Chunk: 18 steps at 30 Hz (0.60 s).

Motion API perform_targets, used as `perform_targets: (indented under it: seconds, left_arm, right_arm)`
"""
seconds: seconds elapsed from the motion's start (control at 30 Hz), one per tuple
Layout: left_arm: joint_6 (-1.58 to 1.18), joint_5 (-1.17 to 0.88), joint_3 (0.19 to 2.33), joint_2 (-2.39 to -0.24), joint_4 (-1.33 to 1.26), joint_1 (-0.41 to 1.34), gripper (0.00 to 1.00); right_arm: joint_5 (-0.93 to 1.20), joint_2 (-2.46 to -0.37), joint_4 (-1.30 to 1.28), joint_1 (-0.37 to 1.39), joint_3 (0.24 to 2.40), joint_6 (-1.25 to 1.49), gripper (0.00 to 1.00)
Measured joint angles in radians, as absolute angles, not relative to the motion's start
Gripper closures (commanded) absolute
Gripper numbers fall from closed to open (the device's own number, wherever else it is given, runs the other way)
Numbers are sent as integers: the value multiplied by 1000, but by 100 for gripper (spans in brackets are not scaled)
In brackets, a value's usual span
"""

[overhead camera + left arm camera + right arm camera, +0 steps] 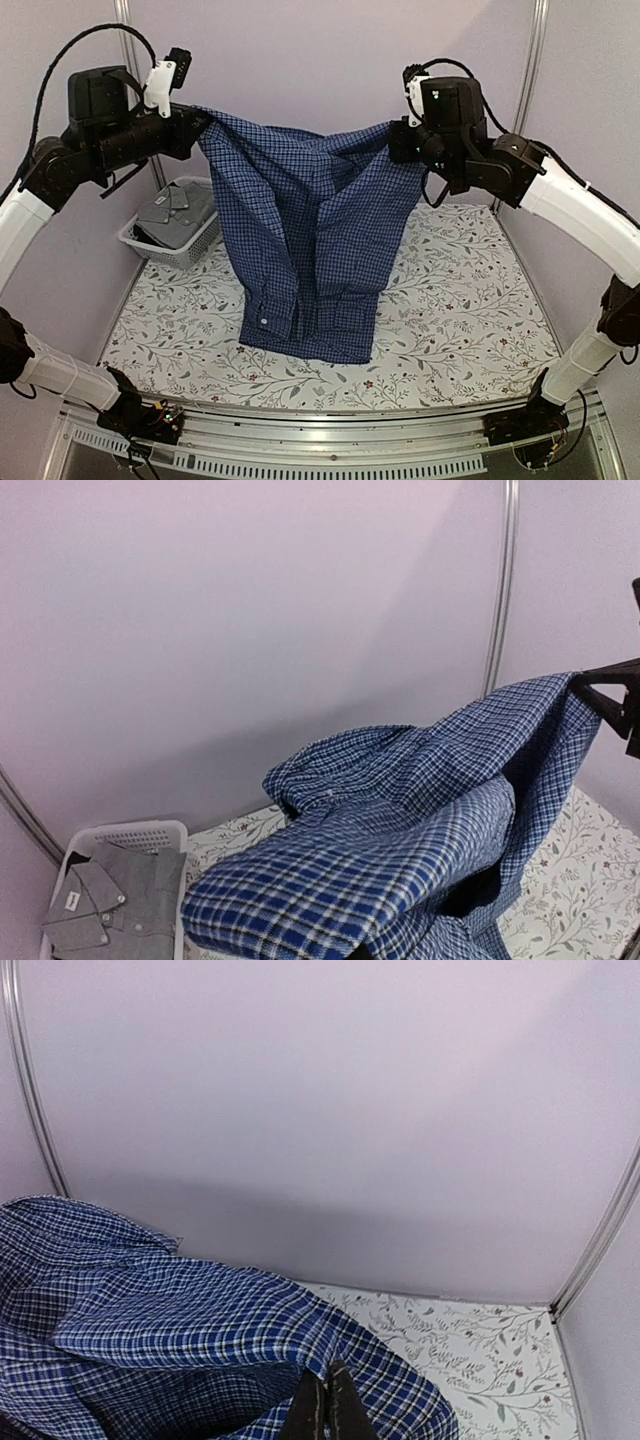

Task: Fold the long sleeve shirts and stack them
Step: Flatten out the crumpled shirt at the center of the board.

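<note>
Right gripper [323,1380]: fingers pressed together on an edge of the dark blue fine-checked cloth shirt [310,230]. Left gripper [198,128] pinches the opposite edge. The garment hangs between them, its lower end on the floral tablecloth [450,300]. White plastic basket [135,243], far left, holds a grey collared shirt [175,213]; collar label [72,902] unreadable.

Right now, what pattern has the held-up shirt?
Dark blue shirt, fine light checks; clearest in left wrist view.
</note>
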State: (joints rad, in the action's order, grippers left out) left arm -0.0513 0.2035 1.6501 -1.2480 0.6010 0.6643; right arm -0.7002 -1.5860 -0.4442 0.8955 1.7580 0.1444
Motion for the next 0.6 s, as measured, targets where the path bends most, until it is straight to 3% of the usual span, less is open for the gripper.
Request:
perform_targets:
  seconds: [0.3,0.6]
  left_arm:
    - [76,187,1884,-1228,566,664,100]
    - [112,-27,2008,-1225,536,667,100]
  right_arm:
    - [-770,-1480,-259,896,1865,-233,100]
    - [-669,-1392,-210,910,2090,-363,100]
